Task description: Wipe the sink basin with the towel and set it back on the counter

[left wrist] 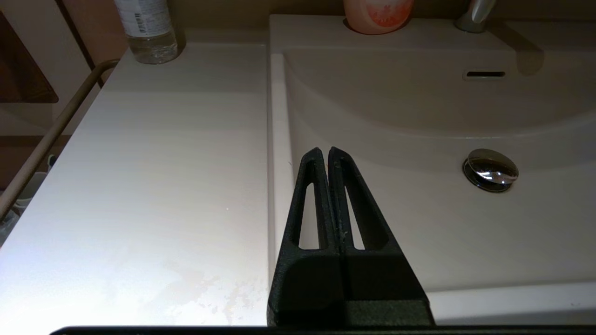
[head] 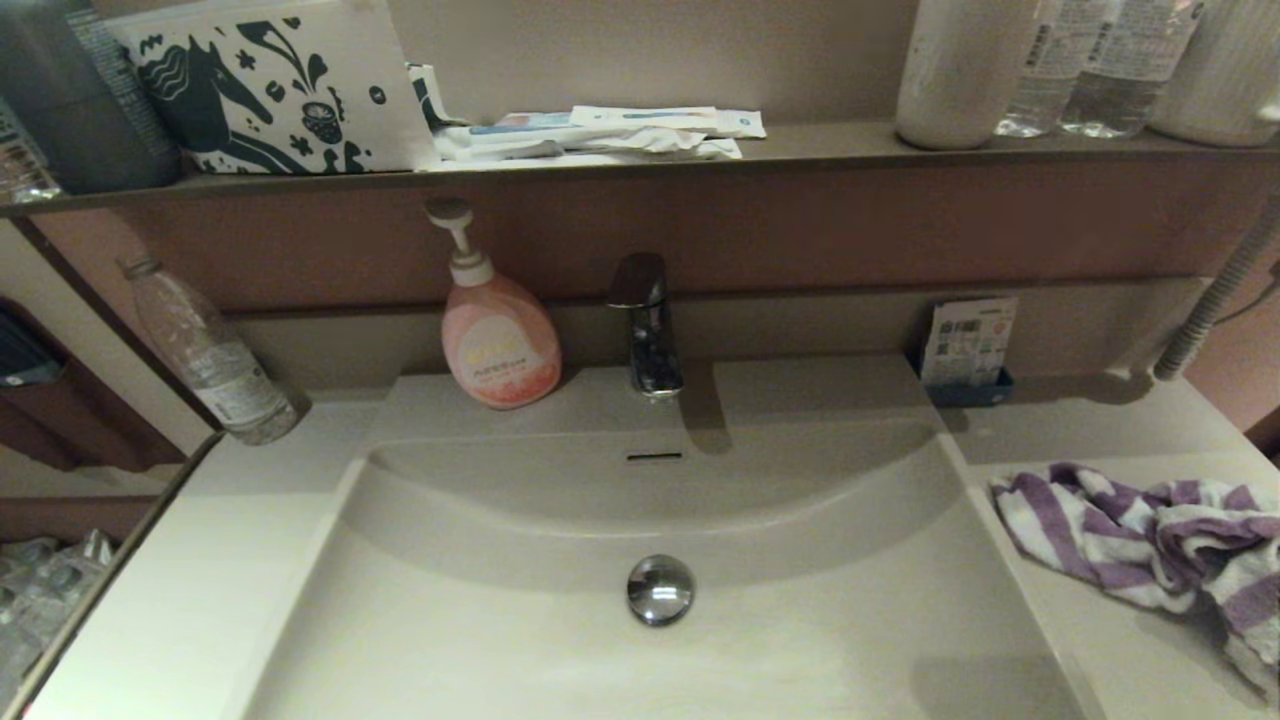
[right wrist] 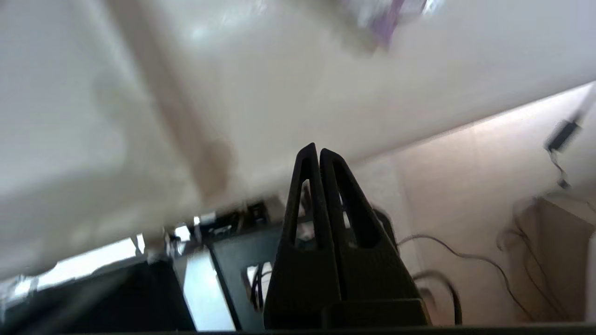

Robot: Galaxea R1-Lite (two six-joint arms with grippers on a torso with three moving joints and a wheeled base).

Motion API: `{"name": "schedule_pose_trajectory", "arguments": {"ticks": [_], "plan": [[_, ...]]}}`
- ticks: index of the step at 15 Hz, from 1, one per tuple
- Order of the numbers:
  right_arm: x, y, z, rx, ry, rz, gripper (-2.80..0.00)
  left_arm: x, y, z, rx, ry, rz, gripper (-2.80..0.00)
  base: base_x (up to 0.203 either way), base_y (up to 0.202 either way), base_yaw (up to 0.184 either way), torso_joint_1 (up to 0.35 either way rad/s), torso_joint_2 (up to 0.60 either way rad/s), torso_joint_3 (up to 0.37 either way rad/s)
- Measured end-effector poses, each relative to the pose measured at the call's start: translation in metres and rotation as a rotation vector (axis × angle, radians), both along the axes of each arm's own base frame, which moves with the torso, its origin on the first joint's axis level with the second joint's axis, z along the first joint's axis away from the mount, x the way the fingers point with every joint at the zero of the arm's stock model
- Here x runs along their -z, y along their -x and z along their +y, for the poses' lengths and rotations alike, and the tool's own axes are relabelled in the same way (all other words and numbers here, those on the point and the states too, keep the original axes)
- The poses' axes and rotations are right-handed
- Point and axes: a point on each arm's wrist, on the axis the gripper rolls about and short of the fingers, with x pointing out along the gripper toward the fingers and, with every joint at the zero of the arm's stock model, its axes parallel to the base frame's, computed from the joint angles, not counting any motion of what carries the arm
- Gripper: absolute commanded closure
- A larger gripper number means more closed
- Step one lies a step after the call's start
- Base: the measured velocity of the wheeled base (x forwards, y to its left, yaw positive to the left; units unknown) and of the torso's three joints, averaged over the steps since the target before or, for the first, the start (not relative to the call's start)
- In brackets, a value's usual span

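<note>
The purple and white striped towel (head: 1160,545) lies crumpled on the cream-white counter (head: 1100,640) to the right of the sink basin (head: 560,640). The basin holds a round chrome drain plug (head: 660,590) and a slot overflow (head: 654,457). Neither gripper shows in the head view. My left gripper (left wrist: 323,151) is shut and empty, held over the basin's left rim (left wrist: 278,139). My right gripper (right wrist: 314,150) is also shut and empty, near the counter's front edge (right wrist: 419,135), with a blurred bit of the towel (right wrist: 382,18) far beyond it.
A pink soap pump bottle (head: 497,335) and a chrome faucet (head: 648,325) stand behind the basin. A clear bottle (head: 215,360) stands at the back left, a small card holder (head: 968,350) at the back right. The dark shelf (head: 640,165) above carries bottles and packets.
</note>
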Motion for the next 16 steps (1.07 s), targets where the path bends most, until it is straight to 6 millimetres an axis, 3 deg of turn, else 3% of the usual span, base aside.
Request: {"name": "schedule_pose_trajectory", "arguments": {"ticks": [6, 10, 13, 16], "plan": [[0.002, 0.11, -0.016, 0.016, -0.007, -0.317, 0.0, 0.0, 0.0, 0.0, 0.0, 0.0, 0.0, 0.0, 0.0, 0.0, 0.0, 0.0, 0.0, 0.0], [0.02, 0.165, -0.014, 0.152, 0.089, -0.514, 0.0, 0.0, 0.0, 0.0, 0.0, 0.0, 0.0, 0.0, 0.0, 0.0, 0.0, 0.0, 0.0, 0.0], [0.042, 0.182, -0.01, 0.084, 0.142, -0.632, 0.0, 0.0, 0.0, 0.0, 0.0, 0.0, 0.0, 0.0, 0.0, 0.0, 0.0, 0.0, 0.0, 0.0], [0.081, 0.17, -0.007, -0.021, 0.126, -0.72, 0.0, 0.0, 0.0, 0.0, 0.0, 0.001, 0.0, 0.0, 0.0, 0.0, 0.0, 0.0, 0.0, 0.0]]}}
